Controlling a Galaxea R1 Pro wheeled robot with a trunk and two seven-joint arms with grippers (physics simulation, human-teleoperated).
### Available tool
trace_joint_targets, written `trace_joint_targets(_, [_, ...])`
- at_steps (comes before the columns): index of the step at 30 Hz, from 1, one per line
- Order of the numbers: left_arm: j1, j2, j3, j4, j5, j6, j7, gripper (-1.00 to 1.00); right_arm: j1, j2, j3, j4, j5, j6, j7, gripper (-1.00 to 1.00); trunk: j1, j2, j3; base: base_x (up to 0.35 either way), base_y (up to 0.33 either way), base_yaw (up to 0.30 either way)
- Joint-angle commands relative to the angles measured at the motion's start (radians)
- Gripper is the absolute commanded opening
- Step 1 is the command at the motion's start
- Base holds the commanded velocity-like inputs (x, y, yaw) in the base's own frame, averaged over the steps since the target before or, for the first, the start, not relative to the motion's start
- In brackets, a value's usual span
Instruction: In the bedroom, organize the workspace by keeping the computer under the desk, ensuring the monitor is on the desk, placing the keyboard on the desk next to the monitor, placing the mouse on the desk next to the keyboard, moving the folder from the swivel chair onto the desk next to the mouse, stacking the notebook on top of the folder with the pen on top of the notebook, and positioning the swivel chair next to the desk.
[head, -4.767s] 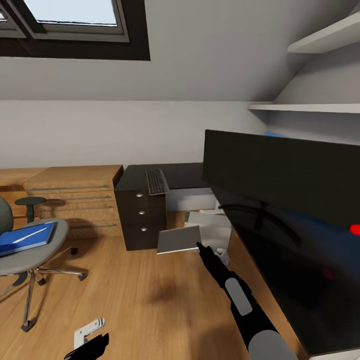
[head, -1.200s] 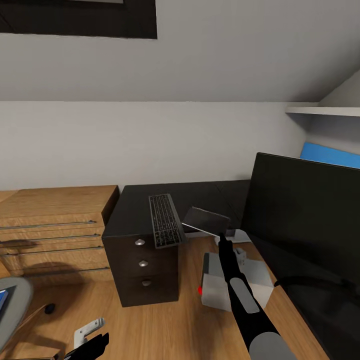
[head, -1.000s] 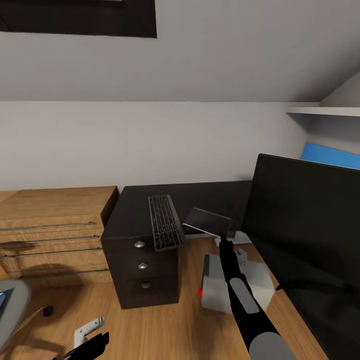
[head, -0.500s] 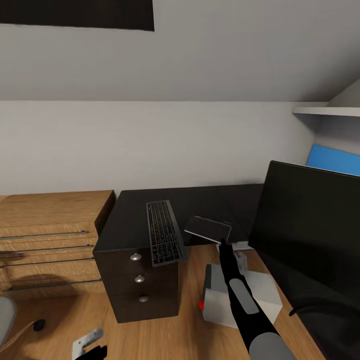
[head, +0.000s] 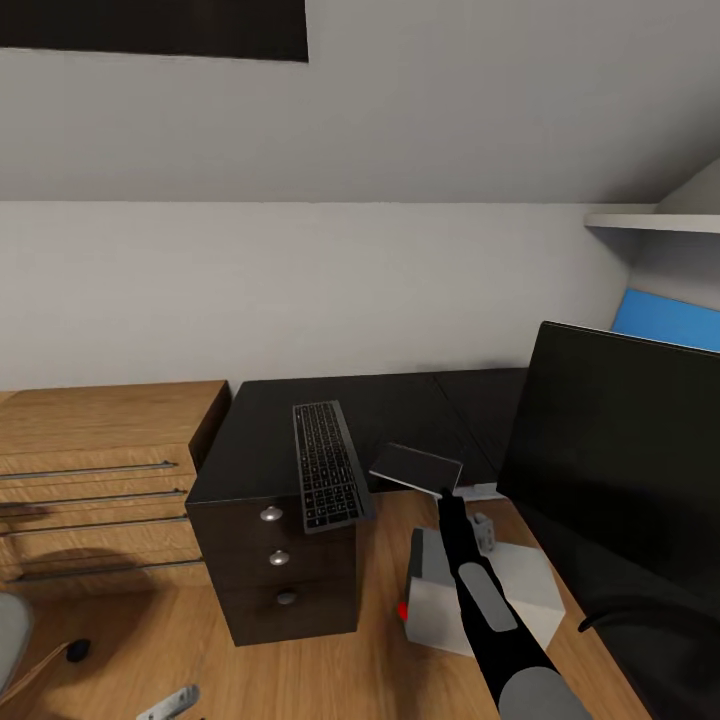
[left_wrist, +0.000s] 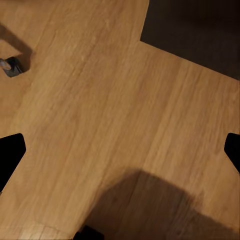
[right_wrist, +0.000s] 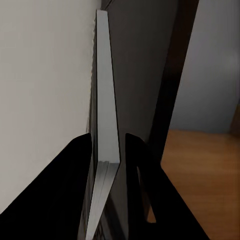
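My right gripper (head: 443, 490) is shut on the edge of the thin grey notebook (head: 415, 465), which hangs level just above the front edge of the black desk (head: 470, 400). In the right wrist view the notebook (right_wrist: 106, 100) runs edge-on between the two dark fingers of that gripper (right_wrist: 107, 145). The keyboard (head: 327, 462) lies on the dark three-drawer unit (head: 280, 570), to the notebook's left. The black monitor (head: 620, 440) stands at the right. The light grey computer (head: 520, 595) sits on the floor under my right arm. My left gripper (left_wrist: 120, 150) is open over bare wood floor.
A light-wood drawer chest (head: 100, 450) stands left of the dark unit. The swivel chair's grey seat edge (head: 8, 640) and a castor (head: 78, 648) show at the lower left. A white shelf (head: 650, 220) and the blue panel (head: 665, 320) are above the monitor.
The view has swung and closed in on the drawer unit and desk, pushing the chair off to the left. The held notebook has sunk slightly toward the desk edge.
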Motion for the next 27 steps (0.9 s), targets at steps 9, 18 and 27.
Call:
trace_joint_targets(9, [0.000,-0.003,0.001,0.016,0.009,-0.045,0.002,1.00,-0.001,0.000,-0.004,0.027,-0.012,0.000,0.009,-1.00,0.000,-0.001,-0.001,0.091,0.000,0.000])
trace_joint_targets(18, [0.000,-0.003,0.001,0.017,0.009,-0.049,0.001,1.00,-0.001,0.001,-0.006,0.045,-0.014,0.000,0.007,-1.00,0.000,-0.001,-0.001,0.114,0.000,0.000])
trace_joint_targets(27, [-0.001,-0.003,0.001,0.016,0.009,-0.049,0.000,1.00,-0.001,0.001,-0.009,0.047,-0.014,-0.005,0.007,-1.00,0.000,-0.001,-0.001,0.004,0.000,0.000])
